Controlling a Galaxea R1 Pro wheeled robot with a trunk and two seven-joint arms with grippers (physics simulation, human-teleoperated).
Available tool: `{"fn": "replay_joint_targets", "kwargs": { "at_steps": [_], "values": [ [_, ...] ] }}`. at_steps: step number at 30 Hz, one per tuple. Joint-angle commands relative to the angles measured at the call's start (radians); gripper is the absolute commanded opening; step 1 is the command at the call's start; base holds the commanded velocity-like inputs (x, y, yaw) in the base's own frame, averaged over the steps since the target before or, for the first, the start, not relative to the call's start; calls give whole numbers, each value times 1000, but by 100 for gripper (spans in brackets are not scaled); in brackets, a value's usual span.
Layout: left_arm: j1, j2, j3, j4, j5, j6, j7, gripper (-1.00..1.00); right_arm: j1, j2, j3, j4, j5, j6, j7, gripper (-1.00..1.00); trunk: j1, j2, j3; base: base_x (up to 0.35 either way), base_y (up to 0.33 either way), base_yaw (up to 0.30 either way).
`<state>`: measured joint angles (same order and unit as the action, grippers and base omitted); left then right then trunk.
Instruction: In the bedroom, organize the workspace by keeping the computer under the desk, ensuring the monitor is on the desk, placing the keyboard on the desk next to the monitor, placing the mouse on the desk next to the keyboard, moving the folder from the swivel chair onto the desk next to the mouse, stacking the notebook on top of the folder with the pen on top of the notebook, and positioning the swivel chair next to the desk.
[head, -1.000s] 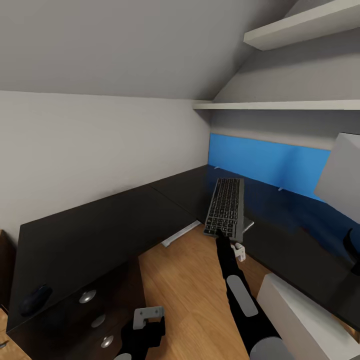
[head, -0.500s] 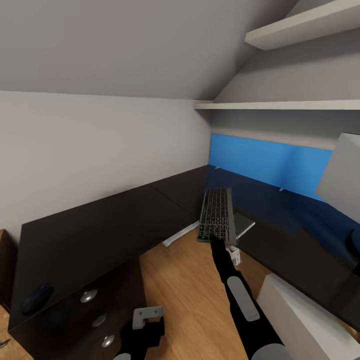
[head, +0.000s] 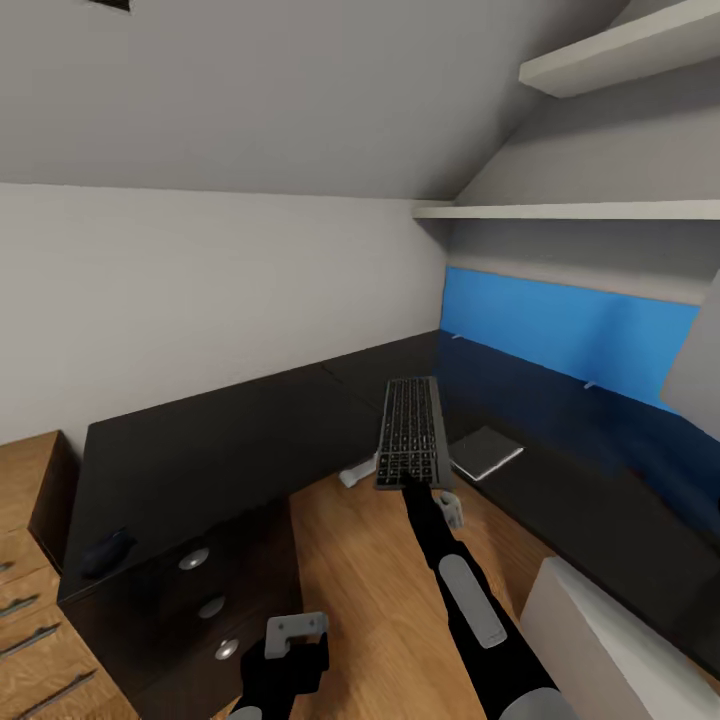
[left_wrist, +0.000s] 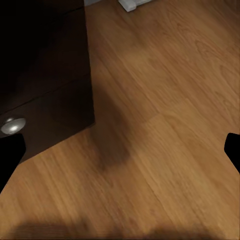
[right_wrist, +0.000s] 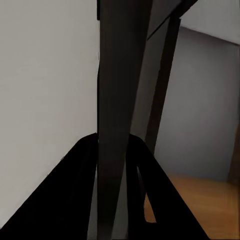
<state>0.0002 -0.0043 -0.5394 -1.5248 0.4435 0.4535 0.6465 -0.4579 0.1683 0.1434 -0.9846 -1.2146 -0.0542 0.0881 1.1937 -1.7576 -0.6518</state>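
Over the desk (head: 230, 440) corner:
Right gripper (head: 408, 484): pinching keyboard (head: 410, 432), held aloft.
Left gripper (head: 296, 628): spread, at 6 o'clock.
Mouse (head: 108, 551): 9 o'clock on desk.

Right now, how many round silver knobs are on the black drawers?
3, in a slanting row down the black drawer unit: top, middle, bottom. More could be hidden below.

Site, as I see it from the head camera: home study corner in an attic-type bedroom. Evidence: sloped ceiling (head: 300, 90) meeting plain pale walls; two white wall shelves (head: 570, 211) in the corner; L-shaped black counter (head: 230, 430) with blue back panel (head: 570, 330) and black drawer unit (head: 200, 600) with round silver knobs; light wooden cabinet (head: 30, 560) beside it; warm wood-plank floor (head: 370, 590). Office items present: keyboard (head: 410, 445), mouse (head: 108, 552), thin grey notebook (head: 485, 452) on the counter.
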Motion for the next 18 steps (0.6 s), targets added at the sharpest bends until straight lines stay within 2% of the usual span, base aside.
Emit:
{"fn": "replay_joint_targets", "kwargs": {
  "at_steps": [1, 18],
  "values": [
    [0, 0, -1, -2, 7, 2, 7, 100, -1, -1, 5, 1, -12, -6, 4, -100, 0, 0, -1, -11, -14, 219],
    [0, 0, -1, -2, 6, 2, 7, 100, -1, -1, 34, 1, -10, -5, -12, -100, 0, 0, -1, -1, -2, 219]
  ]
}}
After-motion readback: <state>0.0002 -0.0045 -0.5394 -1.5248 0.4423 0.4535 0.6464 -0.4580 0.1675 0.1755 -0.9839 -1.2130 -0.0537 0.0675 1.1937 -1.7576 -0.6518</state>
